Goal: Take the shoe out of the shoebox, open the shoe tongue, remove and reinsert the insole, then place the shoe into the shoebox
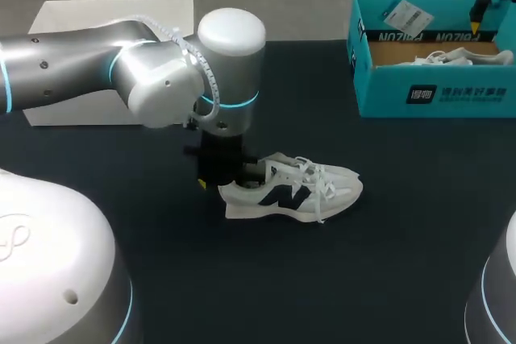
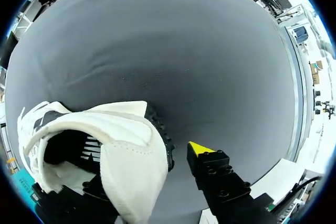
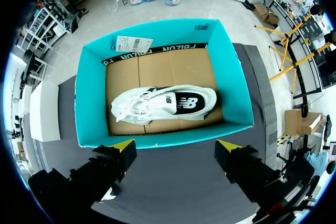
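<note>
One shoe [image 1: 290,191] is out, standing on the table well apart from the shoebox [image 1: 435,94]. The left gripper [image 2: 149,174] straddles its heel, spread wide and seemingly not pinching. The right gripper [image 3: 176,148] hangs wide open above the box, where a second shoe [image 3: 163,103] lies. Tongue, insole and return look left to do.

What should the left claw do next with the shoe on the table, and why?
Probably lift the left claw clear of the heel of the shoe to leave it free for the next step. The shoe stands on the table, and the claw's outer finger is just clear of the heel.
</note>
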Robot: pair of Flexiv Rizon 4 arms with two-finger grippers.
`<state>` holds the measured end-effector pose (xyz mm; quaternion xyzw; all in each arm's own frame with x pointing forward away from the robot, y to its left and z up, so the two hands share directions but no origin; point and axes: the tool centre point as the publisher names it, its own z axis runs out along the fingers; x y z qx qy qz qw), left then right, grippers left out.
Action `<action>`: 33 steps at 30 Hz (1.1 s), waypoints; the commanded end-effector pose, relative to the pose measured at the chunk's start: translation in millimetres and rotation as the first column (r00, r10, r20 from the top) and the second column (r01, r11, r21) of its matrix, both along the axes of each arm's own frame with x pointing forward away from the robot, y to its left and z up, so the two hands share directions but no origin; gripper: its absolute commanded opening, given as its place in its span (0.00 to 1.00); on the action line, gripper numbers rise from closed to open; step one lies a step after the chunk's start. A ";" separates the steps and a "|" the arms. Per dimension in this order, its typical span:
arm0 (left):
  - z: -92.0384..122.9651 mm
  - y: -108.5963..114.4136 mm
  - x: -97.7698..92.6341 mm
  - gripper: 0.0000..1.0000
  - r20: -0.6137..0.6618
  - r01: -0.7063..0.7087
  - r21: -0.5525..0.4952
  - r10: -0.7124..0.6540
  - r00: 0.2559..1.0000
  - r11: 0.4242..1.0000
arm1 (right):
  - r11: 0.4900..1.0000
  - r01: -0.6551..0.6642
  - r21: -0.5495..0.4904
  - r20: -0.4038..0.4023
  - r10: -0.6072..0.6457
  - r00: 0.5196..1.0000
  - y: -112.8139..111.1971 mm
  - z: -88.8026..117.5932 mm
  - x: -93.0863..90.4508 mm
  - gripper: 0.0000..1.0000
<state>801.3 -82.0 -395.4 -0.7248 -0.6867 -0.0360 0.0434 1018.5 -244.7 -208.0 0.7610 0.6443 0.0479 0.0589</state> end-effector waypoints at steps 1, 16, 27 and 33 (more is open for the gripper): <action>33.1 4.2 1.7 1.00 -0.023 -0.045 -0.027 0.045 0.999 0.999 | 1.000 0.001 0.001 0.002 -0.001 1.000 0.0 0.0 -0.8 1.00; 109.4 22.2 6.4 1.00 -0.105 -0.350 -0.106 0.339 0.935 0.931 | 1.000 0.001 0.001 0.002 -0.001 1.000 0.0 0.0 -0.8 1.00; 122.5 52.3 21.9 1.00 -0.240 -0.553 -0.202 0.507 0.828 0.808 | 1.000 0.001 0.001 0.002 -0.001 1.000 0.0 0.0 -0.8 1.00; 122.5 52.3 21.9 1.00 -0.240 -0.553 -0.202 0.507 0.828 0.808 | 1.000 0.001 0.001 0.002 -0.001 1.000 0.0 0.0 -0.8 1.00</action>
